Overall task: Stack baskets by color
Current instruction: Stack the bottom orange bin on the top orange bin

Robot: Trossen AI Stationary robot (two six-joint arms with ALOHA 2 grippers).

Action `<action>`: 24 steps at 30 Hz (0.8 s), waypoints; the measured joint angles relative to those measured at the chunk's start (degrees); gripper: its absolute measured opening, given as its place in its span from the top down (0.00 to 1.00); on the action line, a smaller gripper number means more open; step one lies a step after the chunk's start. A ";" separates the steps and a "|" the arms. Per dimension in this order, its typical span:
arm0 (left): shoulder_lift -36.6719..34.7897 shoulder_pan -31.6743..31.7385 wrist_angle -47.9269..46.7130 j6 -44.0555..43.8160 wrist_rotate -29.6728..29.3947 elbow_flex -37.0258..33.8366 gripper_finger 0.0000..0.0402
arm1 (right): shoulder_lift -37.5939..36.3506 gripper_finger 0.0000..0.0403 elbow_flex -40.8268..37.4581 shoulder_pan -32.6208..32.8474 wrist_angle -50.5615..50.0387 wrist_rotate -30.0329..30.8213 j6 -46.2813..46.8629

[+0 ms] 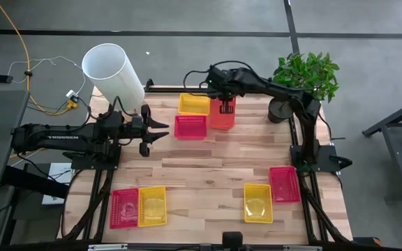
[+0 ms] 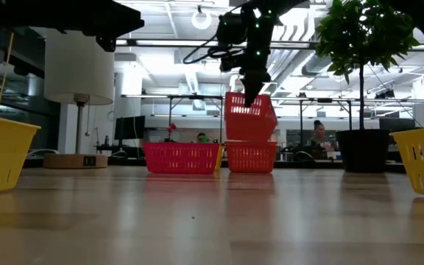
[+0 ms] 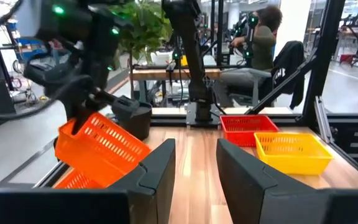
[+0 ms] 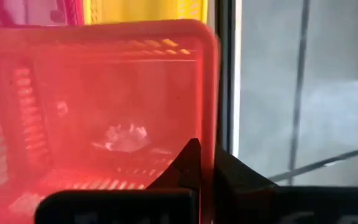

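My right gripper (image 1: 225, 106) is at the table's far side, shut on an orange basket (image 2: 250, 116). That basket hangs tilted just above a second orange basket (image 2: 251, 156), which stands on the table. Beside them stand a pink-red basket (image 1: 190, 126) and a yellow basket (image 1: 194, 103). Near the front edge lie a pink-red basket (image 1: 124, 208) and a yellow basket (image 1: 152, 206) on the left. On the right lie a yellow basket (image 1: 257, 202) and a pink-red basket (image 1: 285, 183). My left gripper (image 1: 158, 132) waits open at the table's left, pointing level toward the far baskets. My right gripper pinches one side wall of the orange basket at its rim (image 4: 207, 134), one finger (image 4: 188, 163) inside the basket and one outside. The fingers slant down from above. The basket hangs tilted below them; whether its low edge (image 3: 64, 152) touches the orange basket beneath, I cannot tell.
A big white cylinder (image 1: 114, 70) stands at the far left corner and a potted plant (image 1: 306, 73) at the far right. Bare wood lies across the table's middle (image 1: 208, 167). People sit at desks in the room beyond the table.
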 joint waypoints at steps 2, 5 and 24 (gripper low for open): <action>0.00 0.01 -0.62 -0.02 0.00 0.00 0.74 | -0.07 1.00 -0.01 -0.70 0.84 -1.17 0.08; 0.00 0.01 -1.22 -0.01 0.00 0.00 0.74 | -0.09 1.00 -0.01 -1.34 0.49 -1.80 0.32; 0.00 0.00 -1.28 -0.02 0.00 0.00 0.74 | 2.81 1.00 -0.06 -2.25 -1.79 -6.29 2.70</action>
